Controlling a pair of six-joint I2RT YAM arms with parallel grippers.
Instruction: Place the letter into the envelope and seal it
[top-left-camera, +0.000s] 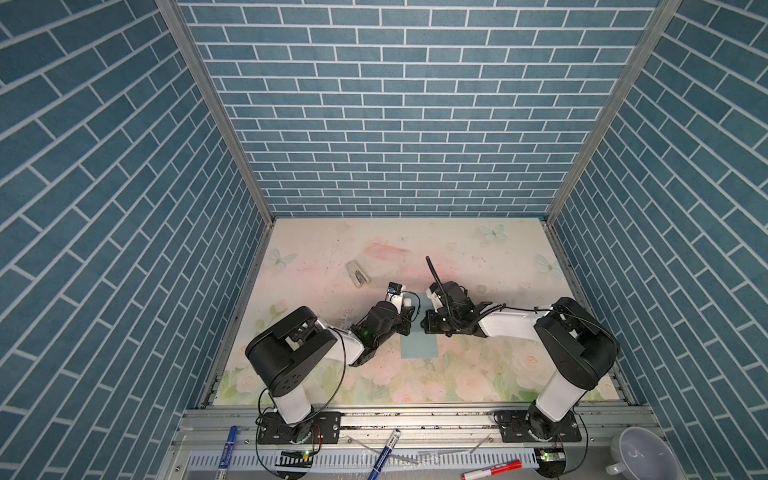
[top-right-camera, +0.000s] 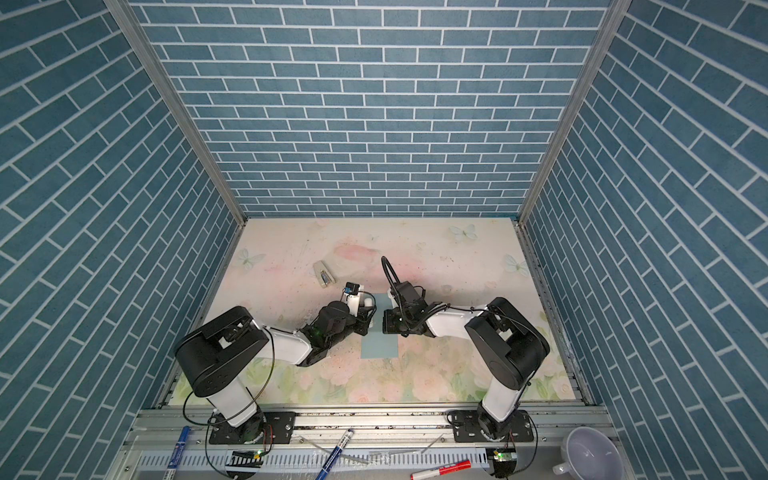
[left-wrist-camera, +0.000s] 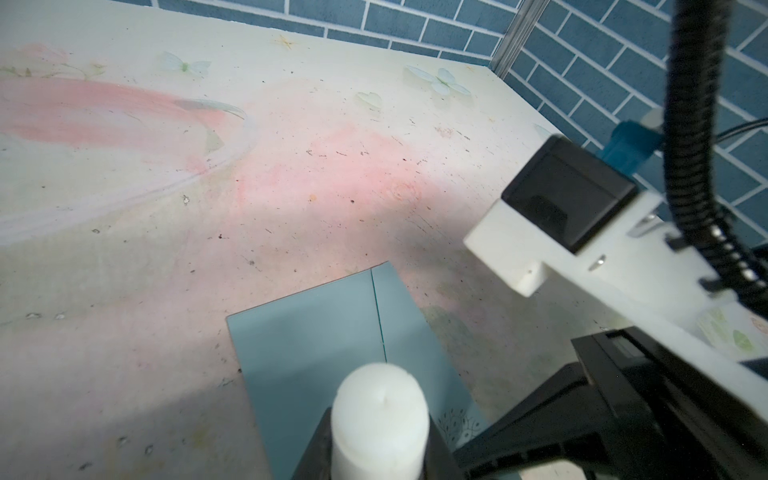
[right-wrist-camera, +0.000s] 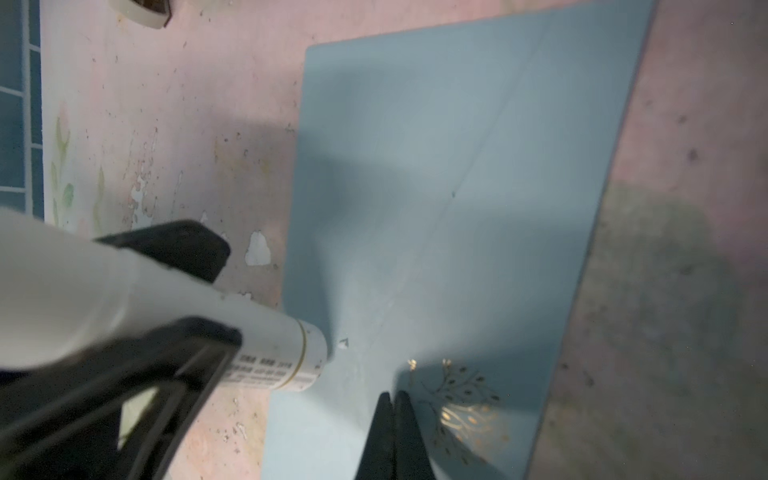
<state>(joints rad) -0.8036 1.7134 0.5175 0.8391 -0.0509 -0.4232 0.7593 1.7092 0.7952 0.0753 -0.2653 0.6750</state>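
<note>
A: One long teal paper envelope (top-left-camera: 419, 347): location?
B: Flat on floral bench (top-left-camera: 457, 257), between both tools.
A: Tools?
B: Left tool (right-wrist-camera: 212, 295) grips white cylindrical glue stick (right-wrist-camera: 274, 345), tip at envelope's edge; right tool (right-wrist-camera: 392, 399) closed, tips on envelope.

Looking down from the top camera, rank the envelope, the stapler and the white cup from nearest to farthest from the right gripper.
1. envelope: mid-table, directly under the right gripper.
2. stapler: farther back, on the left.
3. white cup: off the table, front right corner.
</note>
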